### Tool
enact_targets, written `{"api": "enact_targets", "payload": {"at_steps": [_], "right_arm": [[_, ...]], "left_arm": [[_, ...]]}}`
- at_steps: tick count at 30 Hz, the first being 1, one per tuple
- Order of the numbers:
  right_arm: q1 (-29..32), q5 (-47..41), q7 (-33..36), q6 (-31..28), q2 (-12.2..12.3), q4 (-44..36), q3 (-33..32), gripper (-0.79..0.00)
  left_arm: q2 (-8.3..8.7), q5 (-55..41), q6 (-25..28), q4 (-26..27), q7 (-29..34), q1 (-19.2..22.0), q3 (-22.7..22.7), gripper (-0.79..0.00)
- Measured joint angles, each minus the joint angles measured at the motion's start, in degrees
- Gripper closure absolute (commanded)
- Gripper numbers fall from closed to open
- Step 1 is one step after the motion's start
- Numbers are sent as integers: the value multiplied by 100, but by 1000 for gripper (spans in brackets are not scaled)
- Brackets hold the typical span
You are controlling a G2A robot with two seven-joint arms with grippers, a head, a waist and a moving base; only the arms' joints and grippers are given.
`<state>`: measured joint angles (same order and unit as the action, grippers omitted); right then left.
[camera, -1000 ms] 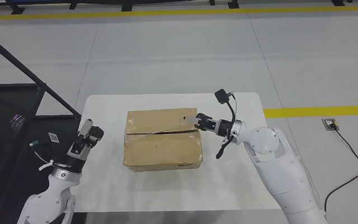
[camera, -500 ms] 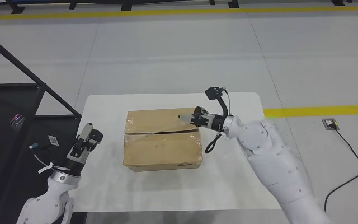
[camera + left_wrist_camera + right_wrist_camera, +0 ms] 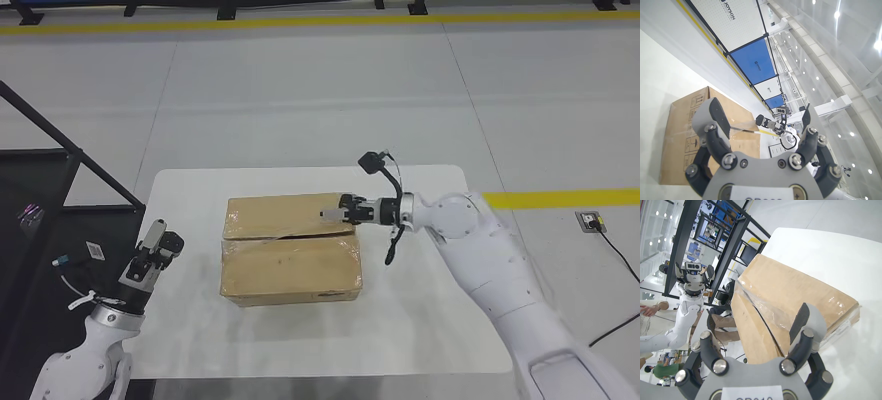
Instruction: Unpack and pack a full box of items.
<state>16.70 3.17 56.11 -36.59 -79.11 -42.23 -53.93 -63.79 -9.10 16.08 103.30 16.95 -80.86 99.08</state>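
White table [image 3: 440, 310] holds the box [image 3: 290, 262] unmoved; right tool [image 3: 328, 214] has slid inward

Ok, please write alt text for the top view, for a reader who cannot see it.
A brown cardboard box sits on a white table, its taped top seam partly split. The right gripper is over the far flap; the left gripper is at the table's left edge.
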Motion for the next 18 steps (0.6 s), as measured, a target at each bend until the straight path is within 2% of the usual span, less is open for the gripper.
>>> {"api": "enact_targets", "payload": {"at_steps": [5, 11, 15, 18], "right_arm": [[-193, 126, -406, -300, -67, 417, 89, -785], [-303, 387, -939, -60, -177, 586, 266, -785], [-400, 283, -871, -34, -263, 833, 362, -785], [-477, 55, -570, -286, -323, 1059, 409, -785]], "left_arm": [[0, 0, 0, 0, 0, 0, 0, -785], [0, 0, 0, 0, 0, 0, 0, -785], [0, 0, 0, 0, 0, 0, 0, -785], [0, 0, 0, 0, 0, 0, 0, -785]]}}
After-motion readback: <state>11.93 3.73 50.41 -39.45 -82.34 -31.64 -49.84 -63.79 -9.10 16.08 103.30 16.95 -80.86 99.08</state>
